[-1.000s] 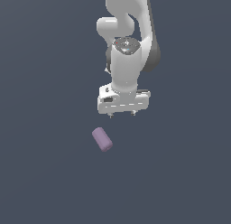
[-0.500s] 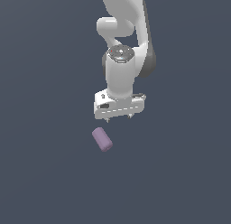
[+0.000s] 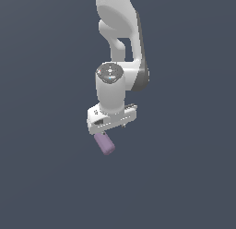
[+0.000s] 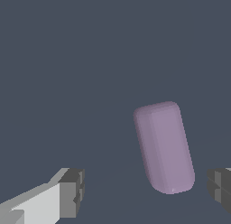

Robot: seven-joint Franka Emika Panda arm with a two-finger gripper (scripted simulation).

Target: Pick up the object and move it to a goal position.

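Observation:
The object is a small pale purple short cylinder with rounded ends [image 3: 104,143], lying on the flat dark grey floor. In the exterior view my white gripper [image 3: 110,127] hangs right above it, its body covering the object's upper end. In the wrist view the object [image 4: 164,147] lies between my two dark fingertips [image 4: 72,191], nearer the far one at the frame's edge. The jaws stand wide apart and touch nothing. The gripper is open.
The dark grey floor [image 3: 184,177] spreads flat all around. My white arm [image 3: 120,43] rises above the gripper. No goal marker shows.
My gripper has moved toward the exterior view's left and down, from beside and above the object to directly over it. The object has not moved.

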